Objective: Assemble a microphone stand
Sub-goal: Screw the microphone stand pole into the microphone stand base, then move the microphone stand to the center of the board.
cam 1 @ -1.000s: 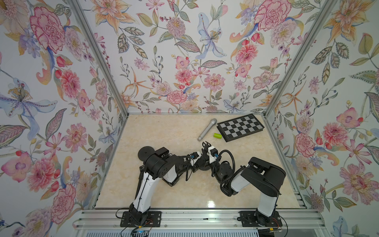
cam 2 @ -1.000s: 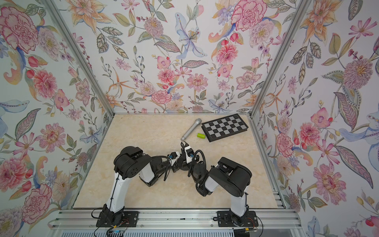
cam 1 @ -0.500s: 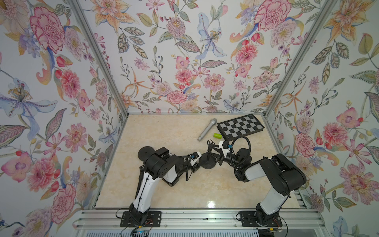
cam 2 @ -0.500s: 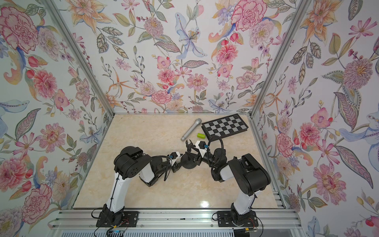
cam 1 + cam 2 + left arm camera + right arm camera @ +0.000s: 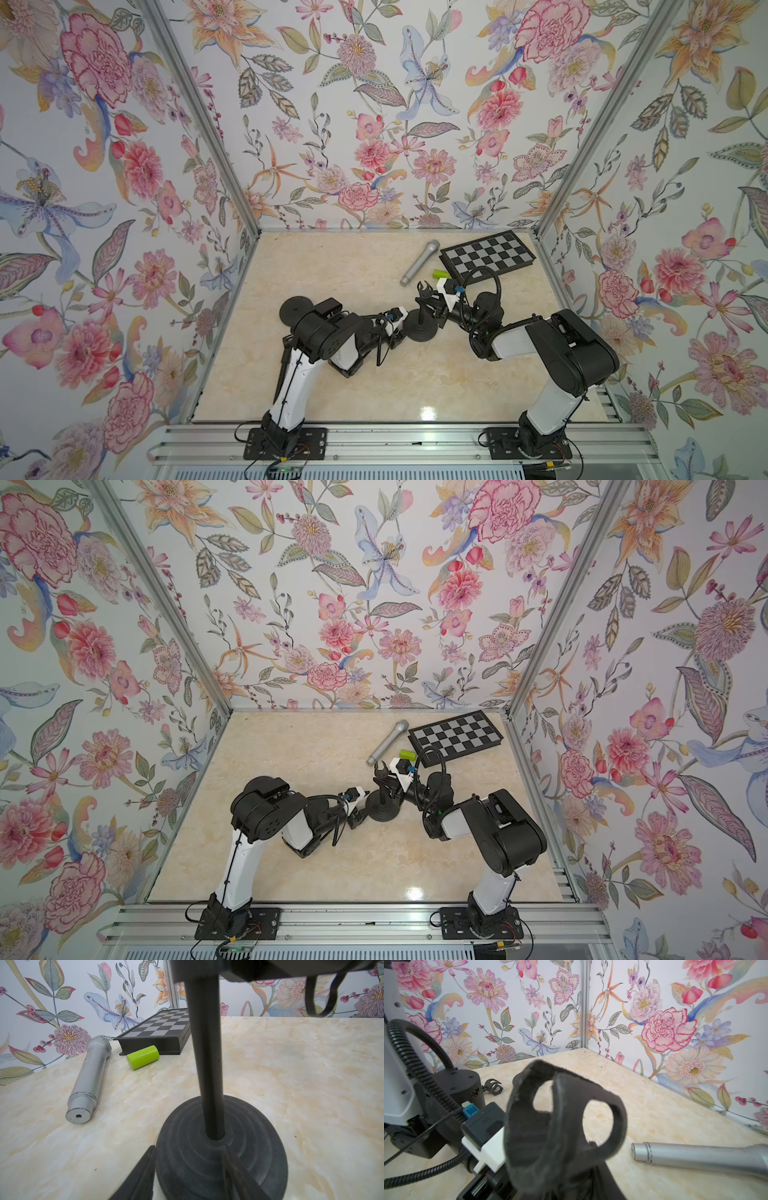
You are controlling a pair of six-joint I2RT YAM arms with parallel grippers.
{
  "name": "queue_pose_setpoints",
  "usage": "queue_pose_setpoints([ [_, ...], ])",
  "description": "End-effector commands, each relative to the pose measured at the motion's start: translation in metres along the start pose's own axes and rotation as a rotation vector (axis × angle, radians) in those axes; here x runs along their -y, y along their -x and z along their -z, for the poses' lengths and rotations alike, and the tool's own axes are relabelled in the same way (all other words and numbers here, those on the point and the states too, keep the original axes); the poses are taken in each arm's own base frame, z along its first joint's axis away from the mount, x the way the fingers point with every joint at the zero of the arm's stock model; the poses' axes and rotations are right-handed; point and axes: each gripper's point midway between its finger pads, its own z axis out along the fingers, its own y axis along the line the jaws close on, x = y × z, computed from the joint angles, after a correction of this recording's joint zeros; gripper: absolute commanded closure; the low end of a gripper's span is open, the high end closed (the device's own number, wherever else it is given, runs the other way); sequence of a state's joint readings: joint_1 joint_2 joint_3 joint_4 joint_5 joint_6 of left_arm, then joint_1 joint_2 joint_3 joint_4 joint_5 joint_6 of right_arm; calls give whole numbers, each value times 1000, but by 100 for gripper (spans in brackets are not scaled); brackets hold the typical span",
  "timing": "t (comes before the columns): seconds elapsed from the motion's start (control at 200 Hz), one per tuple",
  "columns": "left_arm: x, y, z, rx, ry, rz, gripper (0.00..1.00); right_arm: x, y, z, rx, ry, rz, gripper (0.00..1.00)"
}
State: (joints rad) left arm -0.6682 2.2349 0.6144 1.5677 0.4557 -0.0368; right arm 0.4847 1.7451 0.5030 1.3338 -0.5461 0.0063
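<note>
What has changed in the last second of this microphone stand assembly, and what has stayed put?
The right arm swung its elbow outward to its right, uncovering the stand base. The right gripper now sits at the clip atop the pole; whether it has closed on it is unclear. The left gripper stayed part open beside the stand base. The microphone, green cylinder and chessboard did not move.

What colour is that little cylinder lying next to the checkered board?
The cylinder is lime green, clearest in the left wrist view.
</note>
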Motion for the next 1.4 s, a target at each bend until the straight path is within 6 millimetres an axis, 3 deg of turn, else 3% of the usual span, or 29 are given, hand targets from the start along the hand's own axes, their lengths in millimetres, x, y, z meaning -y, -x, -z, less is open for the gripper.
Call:
queue_pose_setpoints([
  [0.0, 5, -40, 2, -130, -3, 17, 48, 45, -30, 15, -49, -446, -103, 100],
  [0.055, 3, -39, 2, -139, 3, 14, 49, 49, -36, 21, -54, -583, -133, 100],
  [0.165, 6, -41, 3, -138, -2, 18, 49, 34, -41, 19, -68, -756, -106, 100],
  [0.31, 2, -42, 2, -153, 11, 12, 49, 4, -40, 1, -70, -787, -16, 100],
  [0.445, 3, -42, 4, -148, 12, 11, 49, -5, -38, -5, -63, -741, 21, 100],
  [0.525, 2, -42, 3, -156, 14, 9, 49, -19, -30, -9, -43, -580, 52, 54],
  [0.605, 3, -43, 3, -161, 11, 16, 49, -38, -25, -11, -37, -342, 77, 37],
  [0.776, 3, -43, 2, -153, 7, 21, 49, -54, -15, 5, -38, 11, 50, 34],
  [1.031, 3, -41, 3, -145, 9, 20, 48, -33, -21, 11, -178, 181, 69, 32],
  [1.241, 5, -40, 3, -138, -2, 26, 48, -17, -8, 2, -136, 202, 51, 41],
  [1.396, 4, -40, 3, -139, 3, 34, 49, -10, -7, -7, -137, 200, 46, 56],
])
